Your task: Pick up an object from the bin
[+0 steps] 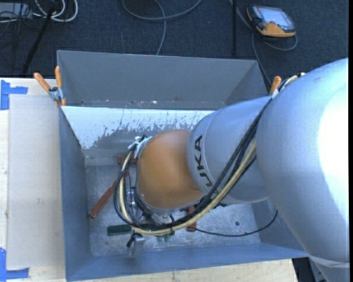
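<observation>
Gripper (139, 235), beneath the arm's orange wrist cover (165, 169), low over the scuffed, white-flecked floor of the grey metal bin (76, 216); whether it is spread or closed cannot be told. A dark flat strip (117, 230) lies just beside it, on the side away from the arm; a reddish-brown slanted stick (104, 200) lies beyond that. Dark carpet (182, 34) with cables (159, 7) lies behind the bin.

One camera hangs above the grey bin (159, 78), looking down and tilted somewhat, so the far wall shows its inner face. It sits close; the arm (300, 157) looms large at the right.
</observation>
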### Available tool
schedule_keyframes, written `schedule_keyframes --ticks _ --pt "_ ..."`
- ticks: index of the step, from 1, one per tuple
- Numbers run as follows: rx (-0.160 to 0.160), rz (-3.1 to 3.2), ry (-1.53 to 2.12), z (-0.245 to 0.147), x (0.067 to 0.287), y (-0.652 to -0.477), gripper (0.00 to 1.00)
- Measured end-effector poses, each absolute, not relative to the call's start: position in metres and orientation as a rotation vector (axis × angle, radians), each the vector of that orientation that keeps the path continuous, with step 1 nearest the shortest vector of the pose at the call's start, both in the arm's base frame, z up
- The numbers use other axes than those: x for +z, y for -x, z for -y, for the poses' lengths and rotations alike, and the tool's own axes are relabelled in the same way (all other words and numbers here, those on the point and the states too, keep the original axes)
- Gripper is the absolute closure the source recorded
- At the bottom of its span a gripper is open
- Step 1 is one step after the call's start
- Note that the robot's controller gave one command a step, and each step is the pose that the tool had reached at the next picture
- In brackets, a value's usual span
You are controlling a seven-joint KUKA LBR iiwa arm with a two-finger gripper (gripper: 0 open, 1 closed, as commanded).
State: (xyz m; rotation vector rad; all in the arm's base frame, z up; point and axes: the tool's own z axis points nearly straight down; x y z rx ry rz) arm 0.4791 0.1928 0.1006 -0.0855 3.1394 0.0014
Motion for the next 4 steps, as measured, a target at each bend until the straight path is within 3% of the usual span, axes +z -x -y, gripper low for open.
schedule_keyframes --ticks 1,2,3,4 --pt "-0.001 -3.143 0.032 -0.185 0.102 -0.482 0.00" --pt "0.002 -3.136 -0.064 -0.183 0.070 -0.477 0.00" --pt "0.003 -3.136 -0.070 -0.183 0.070 -0.478 0.00" --pt "0.001 -3.141 -0.073 -0.183 0.070 -0.477 1.00"
